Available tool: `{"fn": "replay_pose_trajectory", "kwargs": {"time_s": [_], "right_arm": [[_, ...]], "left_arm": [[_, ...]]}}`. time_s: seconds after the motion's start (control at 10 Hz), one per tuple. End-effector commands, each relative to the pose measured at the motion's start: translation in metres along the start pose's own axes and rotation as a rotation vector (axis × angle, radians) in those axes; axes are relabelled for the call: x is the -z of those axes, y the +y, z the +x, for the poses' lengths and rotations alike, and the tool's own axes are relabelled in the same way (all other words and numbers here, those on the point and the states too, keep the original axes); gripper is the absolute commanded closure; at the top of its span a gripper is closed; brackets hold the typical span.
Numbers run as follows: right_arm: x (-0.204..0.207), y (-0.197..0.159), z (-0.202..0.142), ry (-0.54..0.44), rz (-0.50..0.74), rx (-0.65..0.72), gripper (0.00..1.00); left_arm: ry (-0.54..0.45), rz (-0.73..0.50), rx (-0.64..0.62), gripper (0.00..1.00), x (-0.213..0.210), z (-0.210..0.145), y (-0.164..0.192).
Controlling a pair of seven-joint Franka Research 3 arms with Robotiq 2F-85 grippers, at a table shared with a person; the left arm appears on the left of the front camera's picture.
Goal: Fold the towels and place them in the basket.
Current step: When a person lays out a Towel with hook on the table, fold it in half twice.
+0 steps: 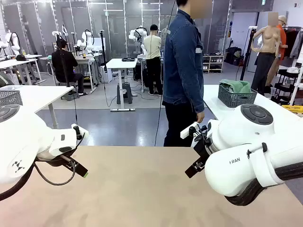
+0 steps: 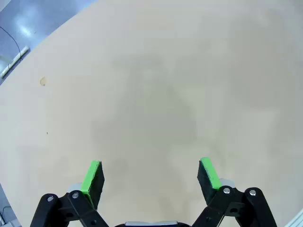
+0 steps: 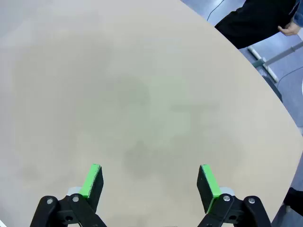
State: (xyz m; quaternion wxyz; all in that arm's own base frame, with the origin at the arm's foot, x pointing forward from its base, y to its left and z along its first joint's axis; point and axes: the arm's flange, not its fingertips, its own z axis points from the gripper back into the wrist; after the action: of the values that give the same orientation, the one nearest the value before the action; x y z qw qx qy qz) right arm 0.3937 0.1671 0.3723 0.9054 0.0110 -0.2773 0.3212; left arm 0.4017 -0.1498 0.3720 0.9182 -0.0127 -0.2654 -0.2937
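Front view: person (image 1: 183, 71) stands beyond table (image 1: 142, 189); basket (image 1: 236, 98) behind seemingly holds green towel (image 1: 235, 85).

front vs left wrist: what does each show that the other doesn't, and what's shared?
Front: the person in a denim jacket at the far side, and a basket holding a green towel on a white table to the right. Left wrist: the left gripper head-on, jaws open, and a small mark on the tan table. Both: that tan table.

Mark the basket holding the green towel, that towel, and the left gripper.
basket (image 1: 235, 100), front view, front mesh wall.
green towel (image 1: 238, 86), front view, top of the heap.
left gripper (image 2: 150, 170), left wrist view, midway between its fingertips.
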Motion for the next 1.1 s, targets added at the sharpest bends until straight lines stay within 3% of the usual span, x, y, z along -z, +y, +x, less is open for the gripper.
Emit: {"fn": "replay_pose_trajectory", "kwargs": {"time_s": [0.0, 0.9, 1.0], "right_arm": [[0.000, 0.000, 0.000, 0.000, 0.000, 0.000, 0.00], [0.000, 0.000, 0.000, 0.000, 0.000, -0.002, 0.00], [-0.032, -0.011, 0.019, -0.005, 0.048, 0.030, 0.00]], "left_arm": [[0.000, 0.000, 0.001, 0.00, 0.000, 0.000, -0.001], [0.000, 0.000, 0.002, 0.00, 0.000, 0.000, -0.001], [0.005, -0.029, 0.009, 0.00, -0.027, 0.013, 0.010]]}}
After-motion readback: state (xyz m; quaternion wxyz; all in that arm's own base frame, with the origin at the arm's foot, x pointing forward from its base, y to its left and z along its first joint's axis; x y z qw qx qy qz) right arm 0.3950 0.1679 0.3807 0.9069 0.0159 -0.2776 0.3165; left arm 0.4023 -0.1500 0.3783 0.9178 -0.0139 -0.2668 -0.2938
